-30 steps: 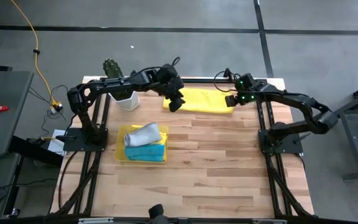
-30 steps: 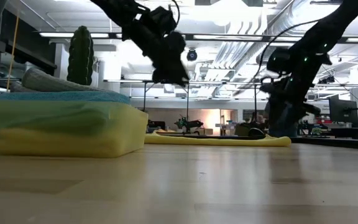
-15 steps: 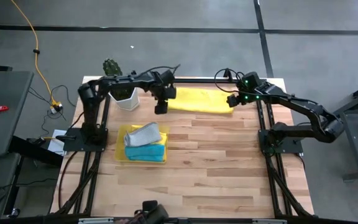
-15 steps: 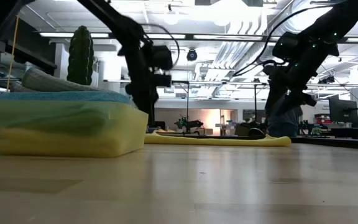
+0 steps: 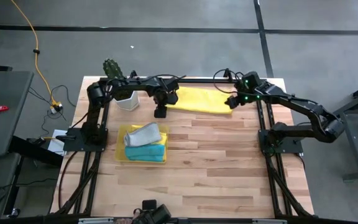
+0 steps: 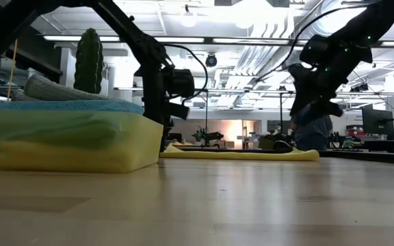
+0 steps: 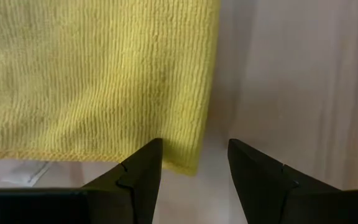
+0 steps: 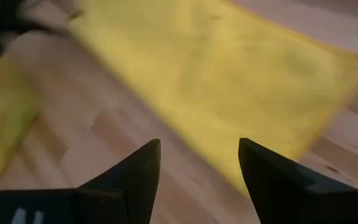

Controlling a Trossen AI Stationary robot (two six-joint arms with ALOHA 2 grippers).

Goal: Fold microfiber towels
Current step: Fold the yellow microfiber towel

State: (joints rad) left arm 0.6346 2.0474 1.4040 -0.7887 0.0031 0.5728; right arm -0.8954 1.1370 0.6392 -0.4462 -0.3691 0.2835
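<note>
A folded yellow microfiber towel (image 5: 201, 101) lies flat along the table's far edge. My left gripper (image 5: 161, 112) points straight down at the towel's near left corner (image 7: 190, 163). It is open, one finger over the cloth's edge and one over bare wood (image 7: 194, 163). My right gripper (image 5: 232, 102) hovers open above the towel's right end (image 8: 229, 81), slanting down, nothing between its fingers (image 8: 199, 167). In the low view the left gripper (image 6: 164, 137) reaches down close to the towel (image 6: 238, 154), and the right gripper (image 6: 310, 113) stays well above it. My left gripper comes from above with its open fingers (image 7: 143, 165) on either side of the towel's near left corner (image 7: 194, 149). I cannot tell whether they touch the cloth. The towel lies flat on the table.
A translucent yellow tray (image 5: 124, 155) stands left of centre, holding a grey towel (image 5: 143, 134) on a turquoise one (image 5: 148, 151). A cactus in a white pot (image 5: 124, 96) stands at the far left. Bare wood stretches along the near half (image 5: 216, 174).
My left gripper has gone down and toward the table's left edge, from above the towel to its near left corner, and has turned to point straight down. My right gripper has risen slightly over the towel's right end. The towel has stayed where it was.
</note>
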